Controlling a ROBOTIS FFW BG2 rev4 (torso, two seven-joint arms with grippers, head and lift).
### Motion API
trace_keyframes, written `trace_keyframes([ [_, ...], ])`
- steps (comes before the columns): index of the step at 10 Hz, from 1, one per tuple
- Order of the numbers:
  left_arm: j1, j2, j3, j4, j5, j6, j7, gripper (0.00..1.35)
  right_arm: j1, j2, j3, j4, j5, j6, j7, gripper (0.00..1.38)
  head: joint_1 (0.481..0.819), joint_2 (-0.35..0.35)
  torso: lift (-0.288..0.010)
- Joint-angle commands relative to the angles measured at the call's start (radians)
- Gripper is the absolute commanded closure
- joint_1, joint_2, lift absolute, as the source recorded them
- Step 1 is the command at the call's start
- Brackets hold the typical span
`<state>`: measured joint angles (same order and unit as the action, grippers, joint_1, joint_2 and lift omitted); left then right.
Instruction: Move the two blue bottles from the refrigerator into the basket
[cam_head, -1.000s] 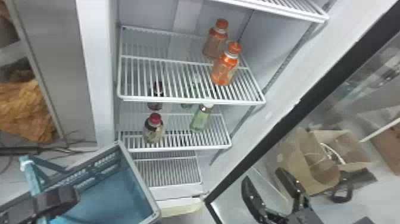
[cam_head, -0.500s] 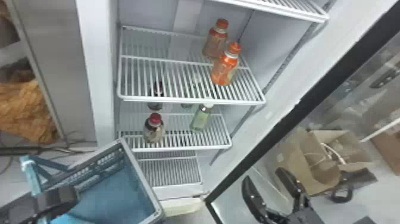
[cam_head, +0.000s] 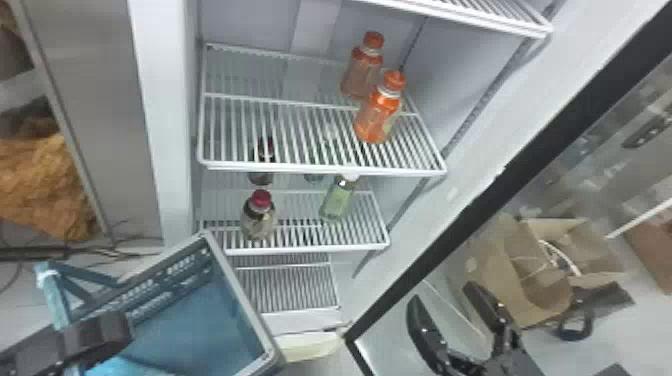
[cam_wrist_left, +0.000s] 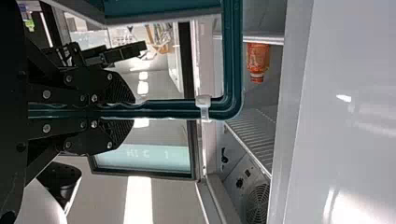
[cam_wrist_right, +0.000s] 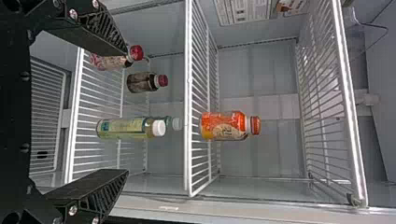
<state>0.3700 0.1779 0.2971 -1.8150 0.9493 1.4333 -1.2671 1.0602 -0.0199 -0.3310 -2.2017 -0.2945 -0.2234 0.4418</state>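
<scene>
Right wrist view: fingers (cam_wrist_right: 95, 187) stood apart; off-centre closing risked toppling green bottle (cam_wrist_right: 123, 128); left fingers (cam_wrist_left: 120, 88) clamped basket handle (cam_wrist_left: 173, 108).

Hd/R-wrist cams twd fridge (cam_head: 167, 125)

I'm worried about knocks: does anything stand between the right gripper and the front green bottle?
Nothing visible does: the right gripper faces the front green bottle, with the front red-capped bottle off to the robot's left.
</scene>
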Motion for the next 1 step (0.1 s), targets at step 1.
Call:
trace_keyframes([
  [1,0.001,0.000,0.000,0.000,0.000,0.000,0.002,1.20,0.000,0.000,0.000,0.001,-0.001,0.000,0.000,0.15,0.695,-0.350,-0.010],
])
